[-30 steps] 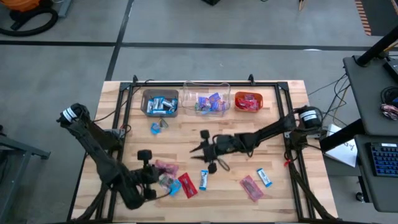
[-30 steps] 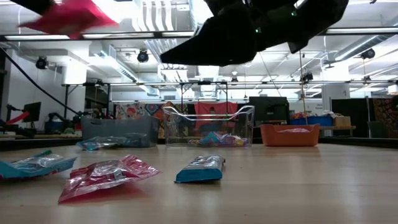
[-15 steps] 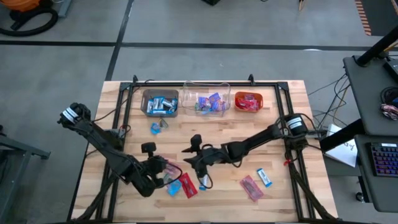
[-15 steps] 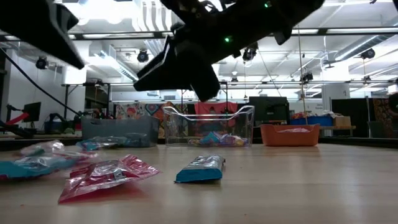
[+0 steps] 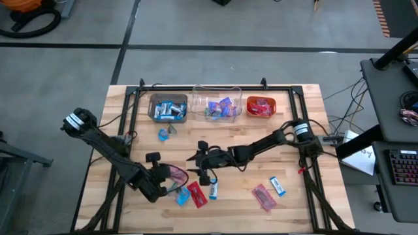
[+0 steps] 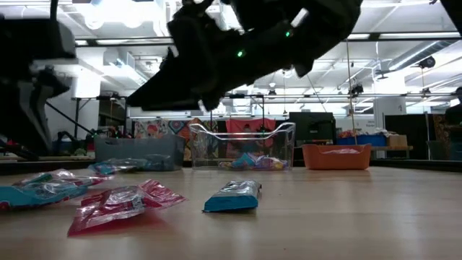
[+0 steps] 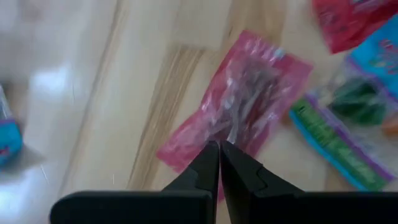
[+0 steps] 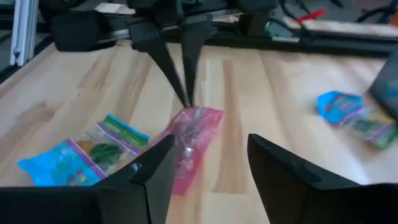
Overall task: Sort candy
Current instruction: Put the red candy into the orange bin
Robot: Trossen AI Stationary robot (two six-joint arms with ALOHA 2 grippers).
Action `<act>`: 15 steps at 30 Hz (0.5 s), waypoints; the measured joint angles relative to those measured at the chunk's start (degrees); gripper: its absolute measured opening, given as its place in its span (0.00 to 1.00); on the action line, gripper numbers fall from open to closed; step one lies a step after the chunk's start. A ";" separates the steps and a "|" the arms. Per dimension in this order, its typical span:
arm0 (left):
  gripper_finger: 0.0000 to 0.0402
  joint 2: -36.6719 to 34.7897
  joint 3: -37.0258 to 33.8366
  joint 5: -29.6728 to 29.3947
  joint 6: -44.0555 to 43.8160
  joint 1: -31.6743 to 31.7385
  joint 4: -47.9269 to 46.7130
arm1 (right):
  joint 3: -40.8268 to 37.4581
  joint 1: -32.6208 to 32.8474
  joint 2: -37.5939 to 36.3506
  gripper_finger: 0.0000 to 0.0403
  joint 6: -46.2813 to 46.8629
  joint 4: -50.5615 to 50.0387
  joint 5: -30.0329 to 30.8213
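Left tool (image 7: 219, 163) pinched over pink candy (image 7: 239, 109) | right tool (image 8: 208, 155) spread, facing it

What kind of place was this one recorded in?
Probably a robotics lab or workshop: a wooden table on a concrete floor, a side desk with a keyboard, and open ceiling lights over cluttered benches.

Loose candy (image 5: 196, 194) lies flat in shiny red, blue-and-white and multicoloured wrappers across the lower middle of the high view, with two more pieces at lower right and one at upper left.
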 joint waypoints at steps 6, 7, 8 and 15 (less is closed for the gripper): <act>0.00 0.00 -4.02 0.26 -3.30 0.00 5.95 | 7.09 -0.12 7.21 0.54 5.94 -1.39 0.11; 0.00 0.00 -4.49 0.23 -3.36 0.00 7.02 | 8.24 -0.13 7.99 0.56 6.48 -2.61 0.16; 0.00 -0.02 -5.01 0.24 -3.50 0.00 8.22 | 9.41 -0.13 8.80 0.57 6.69 -3.87 0.17; 0.00 -0.02 -8.59 0.11 -9.19 0.00 10.02 | 14.88 -0.11 12.95 0.61 9.50 -9.43 -1.59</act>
